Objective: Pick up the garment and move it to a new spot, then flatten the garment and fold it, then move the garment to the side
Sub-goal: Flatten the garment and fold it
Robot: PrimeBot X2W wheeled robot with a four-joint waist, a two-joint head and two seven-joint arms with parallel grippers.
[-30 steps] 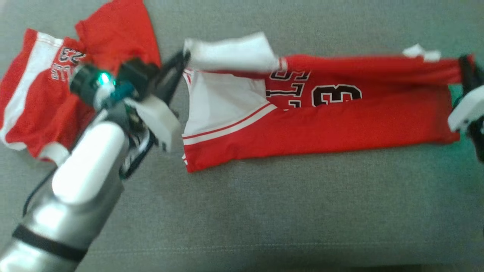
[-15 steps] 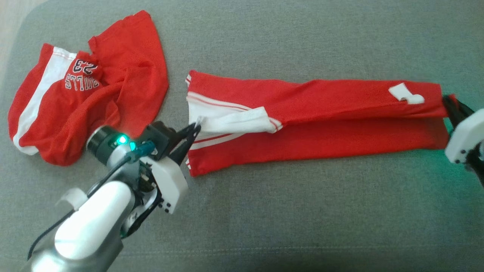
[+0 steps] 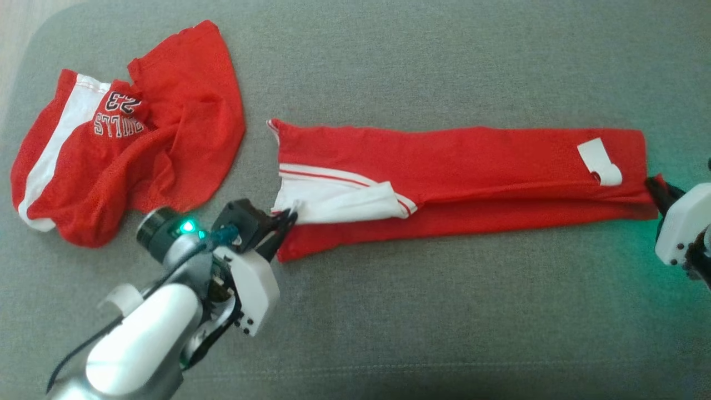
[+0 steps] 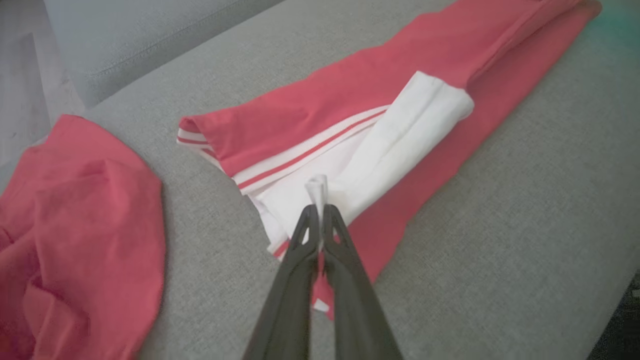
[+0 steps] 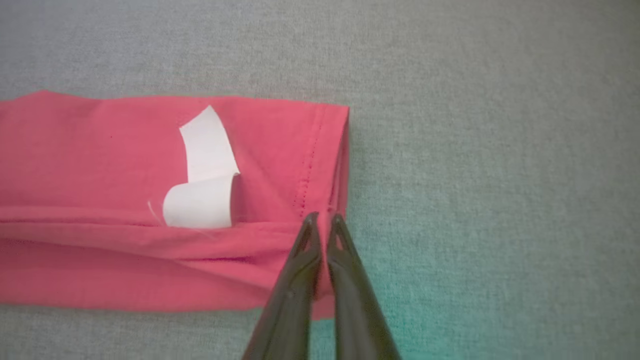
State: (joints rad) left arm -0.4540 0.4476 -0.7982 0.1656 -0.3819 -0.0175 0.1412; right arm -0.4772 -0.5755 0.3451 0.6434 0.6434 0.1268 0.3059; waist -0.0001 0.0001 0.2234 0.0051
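Observation:
The garment [image 3: 472,166] is a red jersey with white trim, folded into a long strip across the grey cushion [image 3: 389,311]. My left gripper [image 3: 288,218] is shut on the white corner at its left end; in the left wrist view a pinch of white cloth sticks up between the fingers [image 4: 319,215], with the garment [image 4: 380,100] running away beyond. My right gripper [image 3: 655,189] is shut on the red hem at the right end. In the right wrist view the closed tips [image 5: 321,220] pinch the garment [image 5: 100,165] edge, next to a white label [image 5: 205,175].
A second red jersey [image 3: 122,139] with white stripe and printed number lies crumpled at the far left, also in the left wrist view [image 4: 75,225]. The cushion's rounded edge [image 3: 33,44] is at the upper left. Bare grey cushion stretches in front of the garment.
Both grippers have carried the lifted edge toward me and down over the garment. The printed front is now covered, and the strip lies narrower and flat.

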